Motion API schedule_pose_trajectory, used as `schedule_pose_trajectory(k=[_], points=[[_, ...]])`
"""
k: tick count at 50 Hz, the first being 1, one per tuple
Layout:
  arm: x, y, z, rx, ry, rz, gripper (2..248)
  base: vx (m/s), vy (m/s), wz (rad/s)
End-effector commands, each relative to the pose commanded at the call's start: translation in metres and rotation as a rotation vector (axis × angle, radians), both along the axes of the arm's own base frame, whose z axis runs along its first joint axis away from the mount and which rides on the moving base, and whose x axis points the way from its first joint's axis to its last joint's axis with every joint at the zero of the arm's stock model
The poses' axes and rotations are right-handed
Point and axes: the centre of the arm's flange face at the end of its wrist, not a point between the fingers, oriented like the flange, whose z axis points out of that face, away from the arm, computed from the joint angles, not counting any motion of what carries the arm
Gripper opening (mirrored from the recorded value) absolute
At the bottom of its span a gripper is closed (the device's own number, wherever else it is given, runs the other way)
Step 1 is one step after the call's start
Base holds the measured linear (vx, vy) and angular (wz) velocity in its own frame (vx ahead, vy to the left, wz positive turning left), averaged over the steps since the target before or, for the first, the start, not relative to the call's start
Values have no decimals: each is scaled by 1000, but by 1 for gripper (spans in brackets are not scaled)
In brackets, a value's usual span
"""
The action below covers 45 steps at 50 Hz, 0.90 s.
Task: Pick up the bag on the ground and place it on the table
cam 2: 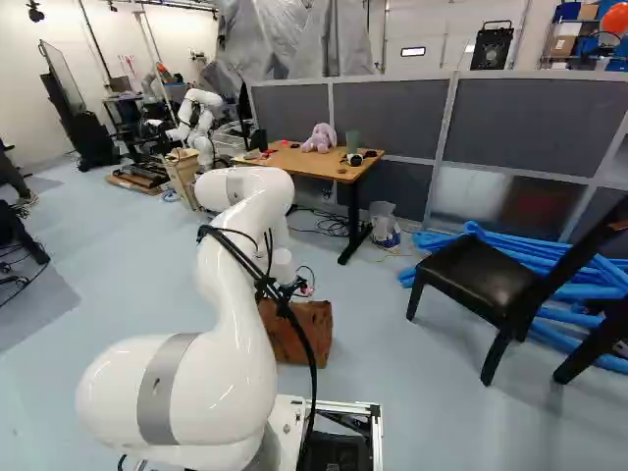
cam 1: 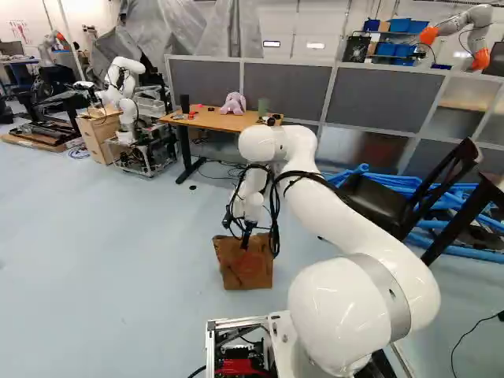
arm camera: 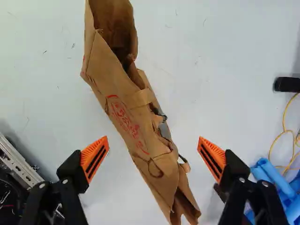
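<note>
hanging wide open and empty over the bag point(arm camera: 123, 110), the gripper point(arm camera: 153, 140) likely needs a slight turn: the bag's length runs aslant between its fingers.

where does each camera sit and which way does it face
left base view: on the base, behind and left of the arm, looking ahead and slightly down; arm right of middle
right base view: on the base, behind and right, looking the same way; arm left of middle
wrist view: on the wrist, looking along the open tool at the brown bag; both fingers show
both base views share the arm, bag and wooden table
</note>
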Motion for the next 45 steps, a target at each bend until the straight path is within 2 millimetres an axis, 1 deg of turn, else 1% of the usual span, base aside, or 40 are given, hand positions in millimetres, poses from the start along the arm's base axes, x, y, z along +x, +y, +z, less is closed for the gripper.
schedule_pose_trajectory(k=[34, 38, 39, 44, 45], points=[[1, 0, -51, -2, 13, 0, 247, 0, 0, 0], [1, 0, -55, -2, 13, 0, 247, 0, 0, 0], [1, 0, -55, -2, 13, 0, 238, 0, 0, 0], [2, 0, -57, -2, 13, 0, 238, 0, 0, 0], [2, 0, -57, -2, 13, 0, 200, 0, 0, 0]])
